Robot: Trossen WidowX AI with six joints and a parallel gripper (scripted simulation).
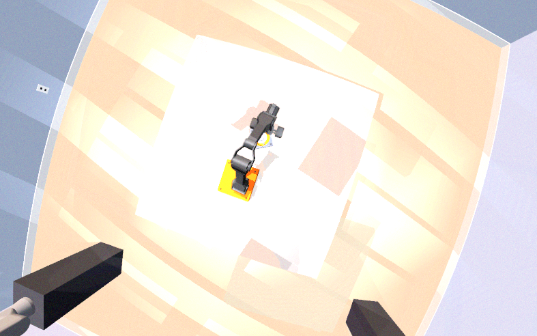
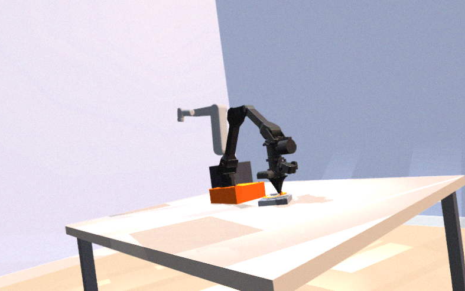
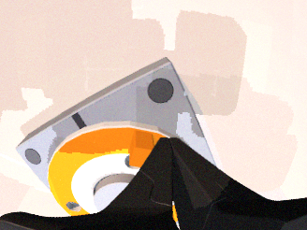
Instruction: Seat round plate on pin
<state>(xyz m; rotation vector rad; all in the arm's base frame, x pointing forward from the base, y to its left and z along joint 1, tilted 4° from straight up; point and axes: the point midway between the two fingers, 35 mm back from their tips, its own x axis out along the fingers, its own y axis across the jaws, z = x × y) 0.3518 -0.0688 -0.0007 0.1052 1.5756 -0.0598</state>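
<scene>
Overhead, distant side, close wrist views

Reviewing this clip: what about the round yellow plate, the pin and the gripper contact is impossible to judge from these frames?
- Wrist view: the shut black gripper covers the lower right of the round yellow plate; pin and the hole by the orange tab are not visible.
- Top view: the arm hides most of the plate; the rest is too small.
- Exterior view: the grey square base is too small to show whether the fingertips touch.
</scene>
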